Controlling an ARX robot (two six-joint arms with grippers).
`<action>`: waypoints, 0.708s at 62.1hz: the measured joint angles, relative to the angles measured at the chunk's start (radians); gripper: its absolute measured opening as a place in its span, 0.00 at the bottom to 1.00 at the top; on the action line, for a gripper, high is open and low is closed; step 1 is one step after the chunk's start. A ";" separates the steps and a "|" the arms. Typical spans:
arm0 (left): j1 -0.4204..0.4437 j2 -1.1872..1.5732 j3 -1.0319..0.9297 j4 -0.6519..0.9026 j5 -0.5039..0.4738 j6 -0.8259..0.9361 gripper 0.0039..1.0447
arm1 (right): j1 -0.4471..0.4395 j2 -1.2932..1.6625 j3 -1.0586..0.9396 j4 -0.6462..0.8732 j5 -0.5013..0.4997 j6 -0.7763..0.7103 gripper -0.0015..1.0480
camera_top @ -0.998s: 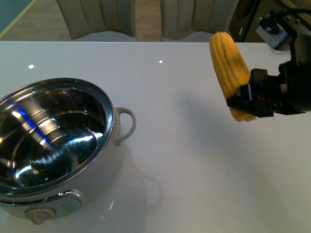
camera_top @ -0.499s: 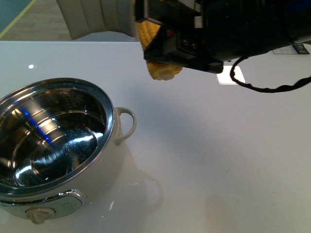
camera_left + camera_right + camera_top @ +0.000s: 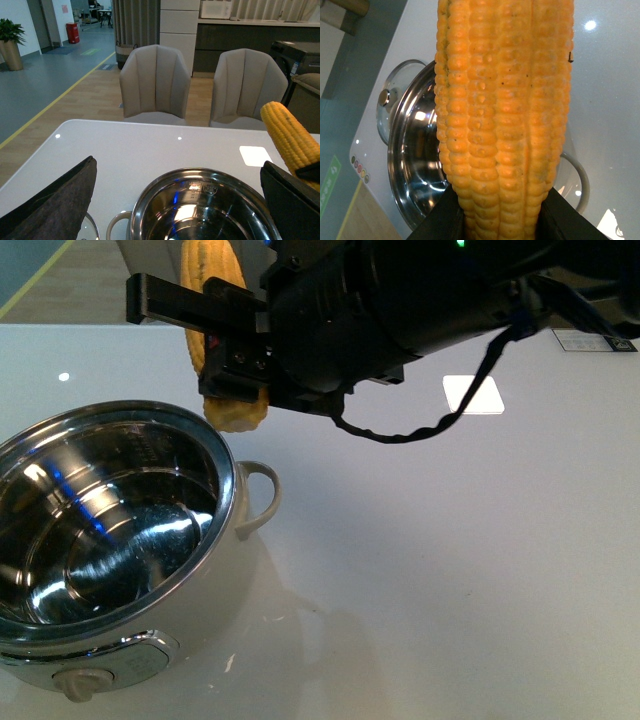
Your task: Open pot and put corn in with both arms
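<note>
Right black gripper (image 3: 228, 345) is clamped on the yellow-orange corn cob (image 3: 238, 408), which hangs roughly upright by the far rim of the round cream-white steel-lined pot (image 3: 205, 585). Pot sits open on the white table (image 3: 450, 570), its glass lid (image 3: 387, 112) just beside it. Left gripper (image 3: 176, 167) jaws are spread wide and hold nothing.

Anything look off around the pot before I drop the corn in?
Nothing stands out. The pot stands upright, open and empty, with no spills. Its lid lies on the table beside it. The right claw grips the corn, which looks intact, near the rim.
</note>
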 joint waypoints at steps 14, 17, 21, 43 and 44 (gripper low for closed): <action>0.000 0.000 0.000 0.000 0.000 0.000 0.93 | 0.032 0.100 0.125 -0.039 0.000 0.053 0.22; 0.000 0.000 0.000 0.000 0.000 0.000 0.93 | 0.040 0.121 0.146 -0.047 0.000 0.062 0.22; 0.000 0.000 0.000 0.000 0.000 0.000 0.93 | 0.049 0.144 0.171 -0.051 -0.001 0.074 0.22; 0.000 0.000 0.000 0.000 0.000 0.000 0.93 | 0.094 0.223 0.233 -0.108 -0.001 0.100 0.22; 0.000 0.000 0.000 0.000 0.000 0.000 0.93 | 0.098 0.224 0.233 -0.112 -0.001 0.097 0.22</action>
